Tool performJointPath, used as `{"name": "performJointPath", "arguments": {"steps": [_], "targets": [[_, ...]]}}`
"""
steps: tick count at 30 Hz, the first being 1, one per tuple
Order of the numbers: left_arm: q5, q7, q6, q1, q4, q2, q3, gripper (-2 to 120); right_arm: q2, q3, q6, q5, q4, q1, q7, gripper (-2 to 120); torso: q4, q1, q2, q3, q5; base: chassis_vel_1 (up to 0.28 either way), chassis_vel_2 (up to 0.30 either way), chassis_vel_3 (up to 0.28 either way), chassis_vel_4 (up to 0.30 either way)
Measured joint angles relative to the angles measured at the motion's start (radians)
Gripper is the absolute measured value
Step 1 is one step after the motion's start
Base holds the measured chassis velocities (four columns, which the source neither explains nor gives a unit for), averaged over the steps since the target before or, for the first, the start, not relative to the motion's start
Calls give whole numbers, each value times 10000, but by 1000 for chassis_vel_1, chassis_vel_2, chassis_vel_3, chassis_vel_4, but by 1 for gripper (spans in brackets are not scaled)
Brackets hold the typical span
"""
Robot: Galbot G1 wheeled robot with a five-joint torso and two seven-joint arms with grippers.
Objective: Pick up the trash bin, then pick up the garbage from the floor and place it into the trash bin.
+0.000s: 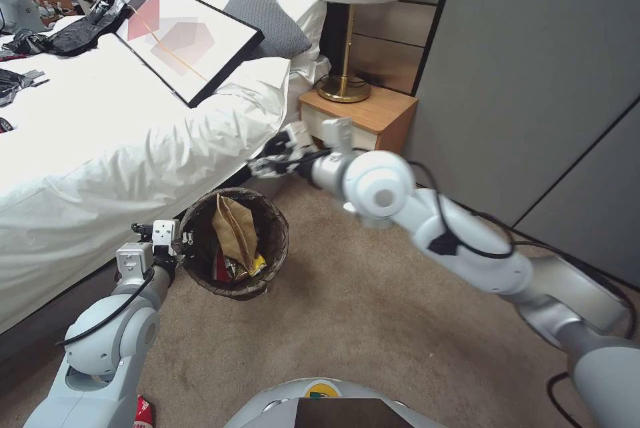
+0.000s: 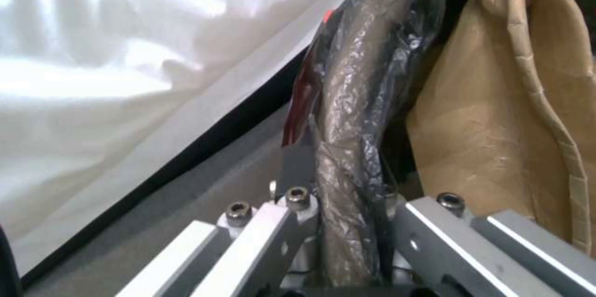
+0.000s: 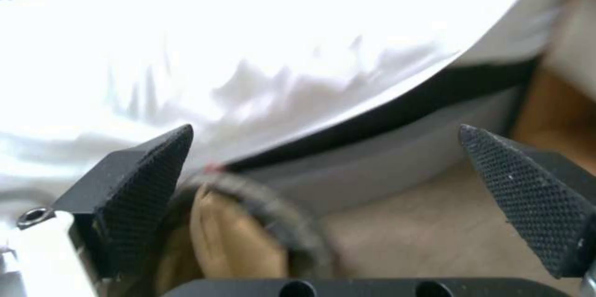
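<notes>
Head view shows my left gripper (image 1: 179, 239) clamped on the rim of the small round trash bin (image 1: 235, 241), its dark brown-black bag folded over the edge. I hold the bin by the side nearest the bed's edge, over the tan-brown short-pile carpet (image 1: 373, 321). Inside the bin, a crumpled brown paper bag (image 1: 235, 228) stands upright, with red-and-white packets (image 1: 227, 271) and a yellow wrapper (image 1: 257, 265) tucked below it at the near side.

My left wrist view confirms the pinch: the bag-wrapped rim (image 2: 348, 148) runs between my metal fingers (image 2: 273, 232), one on the outside of the rim and one on the inside, and the brown paper bag (image 2: 509, 124) leans just beside the inner finger.

My right gripper (image 1: 273, 156) hangs beyond the bin's far rim, close to the white duvet (image 1: 113, 141) at the corner of the bed and near the wooden nightstand (image 1: 373, 115). From my right wrist view, its black textured fingertips (image 3: 149, 171) are spread wide apart with nothing between them; the bin's rim (image 3: 279, 218) and the paper bag (image 3: 230, 241) lie below, toward one fingertip.

A red-and-white scrap (image 1: 142, 413) lies on the carpet at the near edge, beside my left arm's base. A framed picture (image 1: 183, 31) rests tilted on the bed.
</notes>
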Motion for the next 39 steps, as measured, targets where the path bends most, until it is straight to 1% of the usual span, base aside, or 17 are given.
{"name": "performJointPath", "arguments": {"steps": [3,4,5,7,8,11,12,15,16,20,22,24,25,27,28,30,39], "targets": [[6,1,0,6,-25,-11,34,0,-820,1202,45,-514,534,-631,-301,100,-1,0,0,0,2,0,0,0,0],[6,1,0,6,-25,-11,34,0,-820,1202,45,-514,534,-631,-301,100,-1,0,0,0,2,0,0,0,0],[5,2,0,35,-82,-22,48,0,-1254,1807,274,-1192,787,-1297,-559,100,3,0,0,-1,-3,0,0,0,0],[-12,1,0,73,-165,-36,47,0,-1674,2508,567,-2577,916,-2304,-913,100,2,0,0,0,4,0,0,0,0],[-12,1,0,73,-165,-36,47,0,-1674,2508,567,-2577,916,-2304,-913,100,2,0,0,0,4,0,0,0,0],[-85,3,0,118,-280,-26,21,0,-1843,4462,1154,-4841,988,-4339,-1707,100,-1,0,1,-1,-1,0,0,0,0],[-85,3,0,118,-280,-26,21,0,-1843,4462,1154,-4841,988,-4339,-1707,100,-1,0,1,-1,-1,0,0,0,0],[-173,-2,0,180,-386,-25,-18,0,-1402,6468,2428,-7441,730,-6957,-2944,100,-1,0,0,0,3,0,0,0,0],[-173,-2,0,180,-386,-25,-18,0,-1402,6468,2428,-7441,730,-6957,-2944,100,-1,0,0,0,3,0,0,0,0],[-204,2,1,276,-439,-42,-37,0,-640,7901,3843,-9702,275,-8976,-4195,100,0,0,1,-1,-1,0,0,0,0],[-208,5,1,290,-443,-40,-38,0,-439,8103,4150,-10048,160,-9391,-4411,100,-2,0,1,-1,0,0,0,0,0],[-210,2,1,322,-455,-93,-37,0,353,8697,5195,-11335,-295,-10432,-4894,100,4,0,1,0,-4,0,0,0,0],[-210,2,1,322,-455,-93,-37,0,353,8697,5195,-11335,-295,-10432,-4894,100,4,0,1,0,-4,0,0,0,0],[-241,-6,1,376,-483,-158,3,0,1476,9176,6108,-12716,-701,-11327,-5248,100,-1,0,0,0,4,0,0,0,0],[-241,-6,1,376,-483,-158,3,0,1476,9176,6108,-12716,-701,-11327,-5248,100,-1,0,0,0,4,0,0,0,0],[-350,-44,1,420,-513,-163,-7,0,2149,9442,6735,-13447,-813,-11915,-5482,100,-1,-1,1,0,-6,0,0,0,0],[-439,-105,1,434,-552,-252,40,0,2591,9403,7067,-13840,-816,-12158,-5564,100,2,0,1,0,-4,0,0,0,0]]}}
